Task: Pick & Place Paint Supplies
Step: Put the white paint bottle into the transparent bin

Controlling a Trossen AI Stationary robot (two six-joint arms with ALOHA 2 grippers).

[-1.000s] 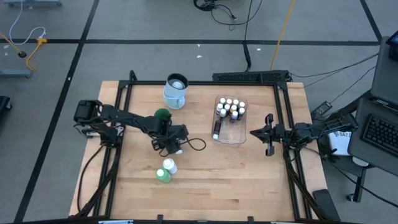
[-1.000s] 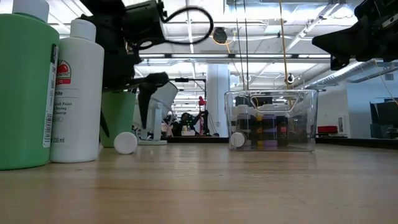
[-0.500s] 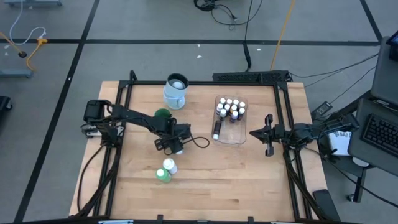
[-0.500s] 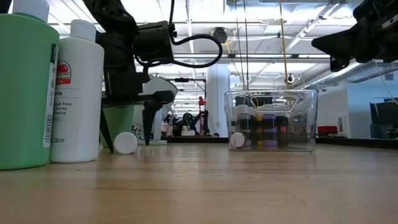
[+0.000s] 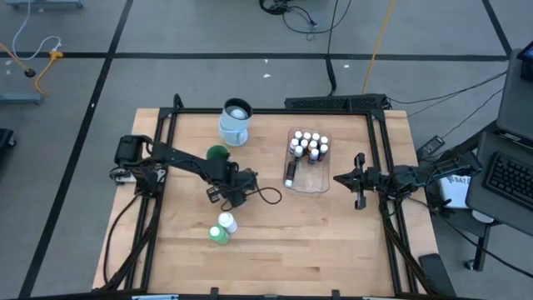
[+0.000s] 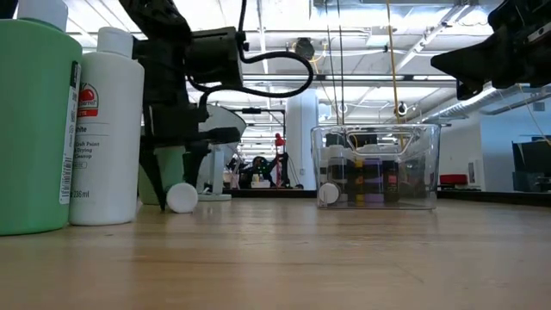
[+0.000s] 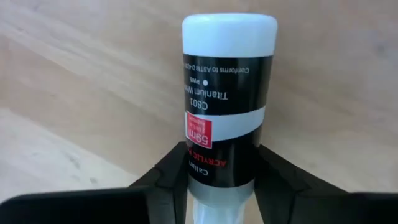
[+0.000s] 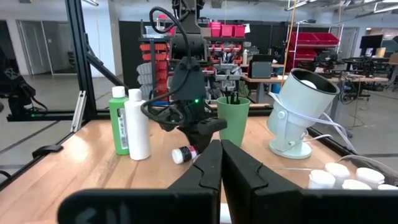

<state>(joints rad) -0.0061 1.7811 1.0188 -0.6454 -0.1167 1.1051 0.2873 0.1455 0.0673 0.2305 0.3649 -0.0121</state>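
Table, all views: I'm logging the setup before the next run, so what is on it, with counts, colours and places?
Table: one, light wood, dark frame rails.
Lamp: one, white and pale blue, far edge, left of centre.
Green cup: one, just nearer than the lamp.
Clear tub: one, right of centre.
Tiny bottles: roughly ten, white caps, in the tub; one lies on its side.
Large green bottle: one, upright, near side.
Large white bottle: one, upright, touching the green one.
Small bottle: one, black label, white cap, lying mid-table.
Left gripper: closed around the small bottle.
Right gripper: shut, empty, beside the tub.
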